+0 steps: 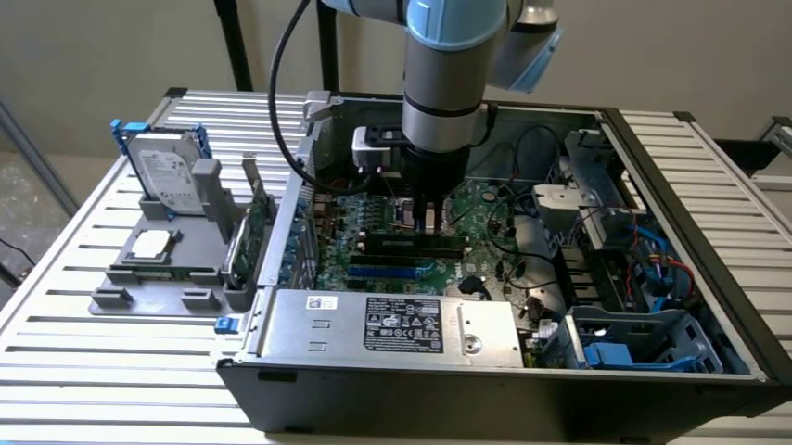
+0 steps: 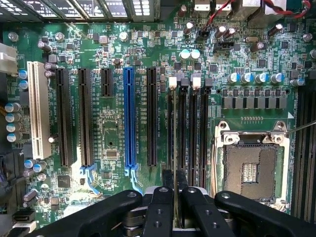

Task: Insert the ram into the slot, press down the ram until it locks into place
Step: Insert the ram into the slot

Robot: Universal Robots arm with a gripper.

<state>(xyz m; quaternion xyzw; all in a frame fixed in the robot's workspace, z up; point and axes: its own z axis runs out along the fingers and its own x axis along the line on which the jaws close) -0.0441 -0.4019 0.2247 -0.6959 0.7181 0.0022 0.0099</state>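
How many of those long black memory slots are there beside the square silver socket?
4 memory slots in a parallel row: the first beside the square silver socket, then the second, third and fourth. The gripper hides one end of each.

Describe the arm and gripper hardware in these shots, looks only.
The arm is a round silver-grey tube with light blue joint covers and a black band. A black cable loops beside it; a small pale box sits on the wrist. The gripper is all black: jointed links and two narrow fingers dotted with round screw holes.
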